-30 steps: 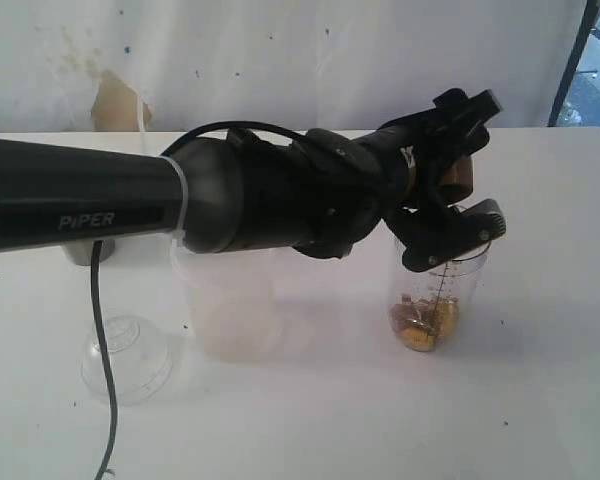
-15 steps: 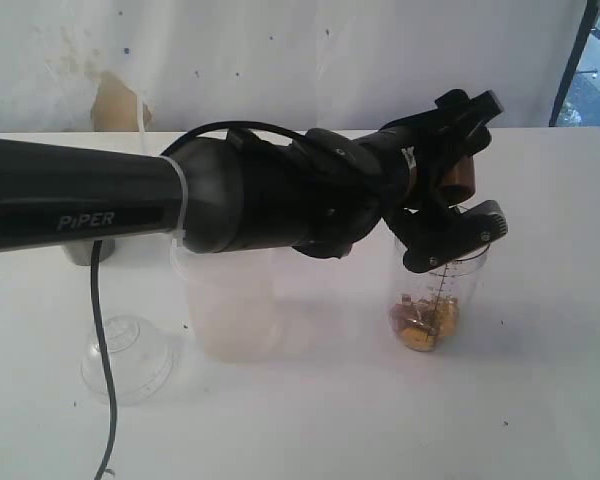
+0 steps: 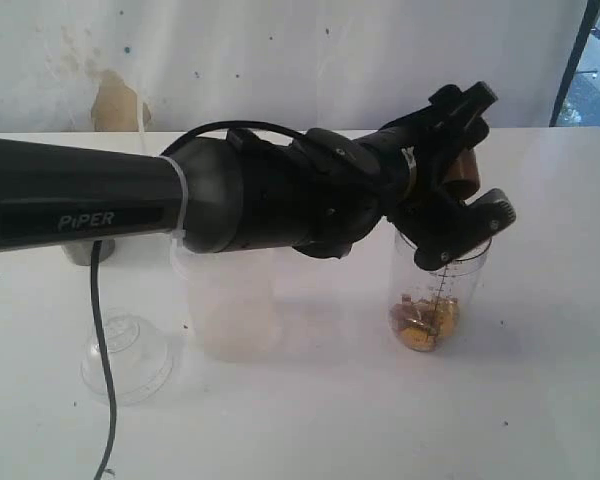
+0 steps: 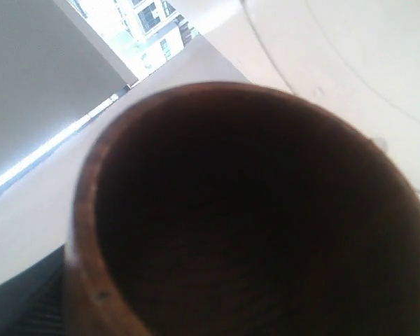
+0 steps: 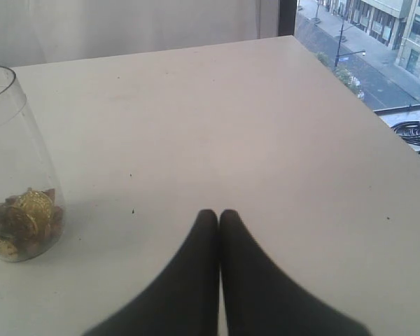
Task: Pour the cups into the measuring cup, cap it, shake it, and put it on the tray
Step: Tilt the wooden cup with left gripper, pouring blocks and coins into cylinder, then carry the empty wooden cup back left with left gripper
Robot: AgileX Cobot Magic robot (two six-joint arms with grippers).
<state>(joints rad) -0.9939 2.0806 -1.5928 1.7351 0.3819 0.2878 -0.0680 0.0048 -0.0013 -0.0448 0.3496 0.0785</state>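
Observation:
My left gripper (image 3: 483, 158) is shut on the brown wooden cup (image 3: 464, 172) and holds it tipped on its side just above the mouth of the measuring cup (image 3: 438, 285). The measuring cup stands upright on the white table, with gold coins (image 3: 422, 325) at its bottom. The wooden cup's dark inside (image 4: 252, 224) fills the left wrist view and looks empty. Well above the table, to the right of the measuring cup (image 5: 14, 175), my right gripper (image 5: 219, 213) is shut with nothing in it. The tray is out of view.
A frosted plastic tumbler (image 3: 230, 305) stands left of the measuring cup, partly behind my left arm (image 3: 130, 205). A clear dome lid (image 3: 125, 358) lies at the front left beside the arm's cable. A grey thing (image 3: 80, 252) shows under the arm, mostly hidden.
My left wrist has rolled a little, swinging the lower finger up and to the right with the wooden cup. The coins and the measuring cup have not moved.

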